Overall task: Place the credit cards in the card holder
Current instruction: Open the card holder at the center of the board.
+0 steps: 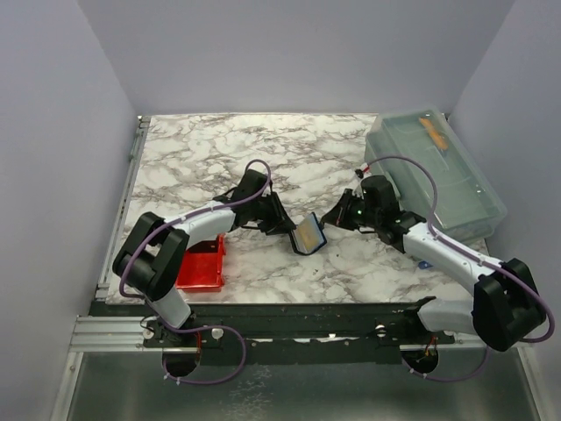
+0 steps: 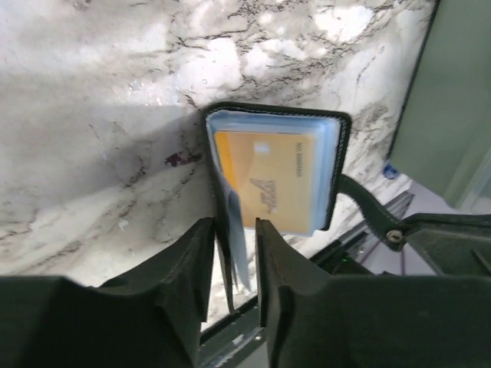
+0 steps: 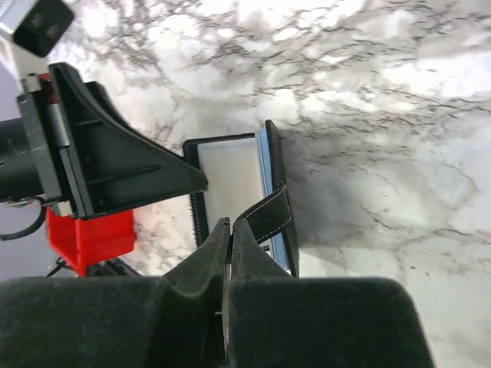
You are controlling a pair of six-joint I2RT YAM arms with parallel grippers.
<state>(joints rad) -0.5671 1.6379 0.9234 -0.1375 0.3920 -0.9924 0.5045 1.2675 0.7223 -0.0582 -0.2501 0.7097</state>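
Left fingers (image 2: 184,268): two, black and chunky, clenched on one side flap of the card holder (image 2: 340,165). Right fingers (image 3: 207,264): two as well, pinched tight on the holder's black strap (image 3: 267,215).

One card holder, opened like a small book, held up off the worktop (image 1: 202,158) between both arms, tilted. One yellow card (image 2: 268,180) tucked inside it behind a clear sleeve; no telling about more cards behind.

Bare worktop under the holder and all around it, with wide open room on its far side. One red tray (image 1: 198,281) to the left of the holder, close to the near edge. One big box (image 1: 456,189) well to the right of the holder and farther back, by the right edge.

Holder: black, stitched round the rim, with shiny see-through pockets. Card: flat, with small numbers on it. Worktop: white stone look with grey veins. Tray: red plastic. Box: cloudy grey-blue with a lid, something orange (image 1: 432,133) inside.
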